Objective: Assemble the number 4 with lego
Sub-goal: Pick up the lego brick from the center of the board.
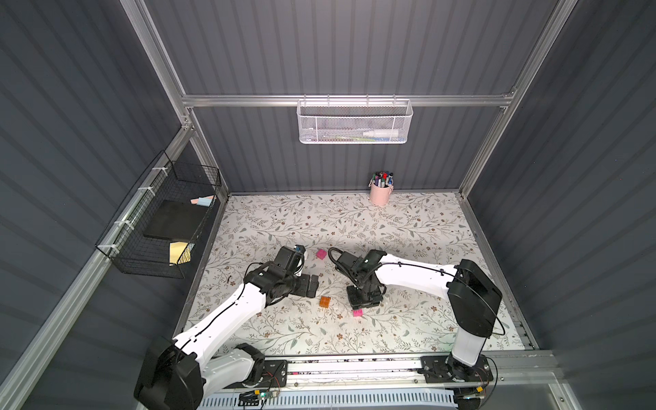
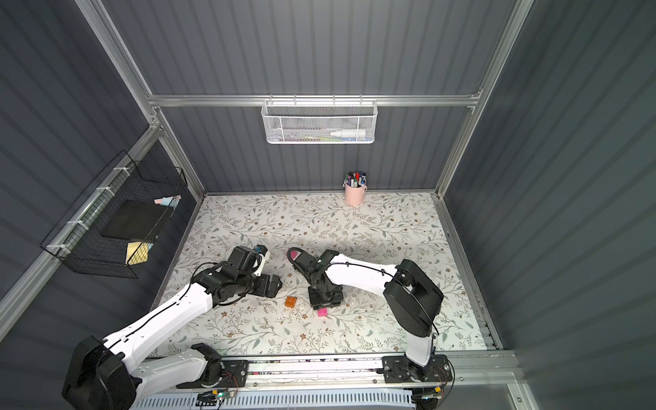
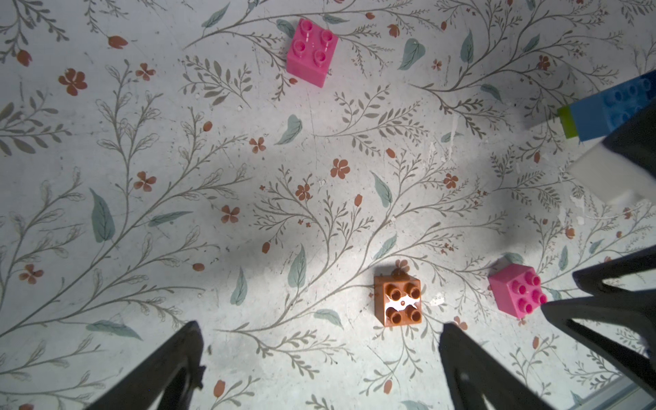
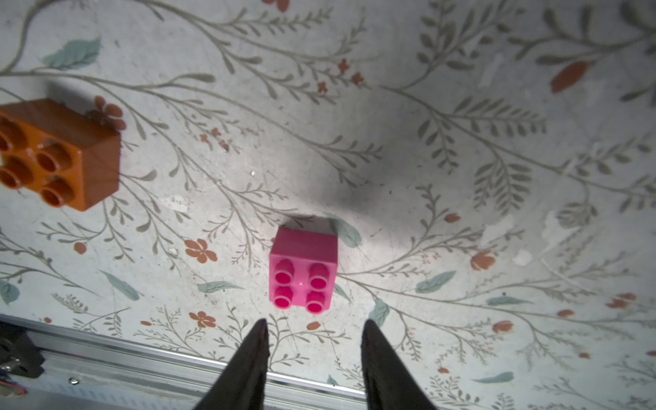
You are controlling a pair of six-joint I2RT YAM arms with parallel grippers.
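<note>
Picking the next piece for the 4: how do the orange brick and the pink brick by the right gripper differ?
Colour: the orange brick shows glare on top; the pink brick is matt pink. Place: the pink brick lies just ahead of the right gripper's open fingertips; the orange brick sits aside, nearer the left gripper. Both are square four-stud bricks, studs up, loose on the mat.
</note>
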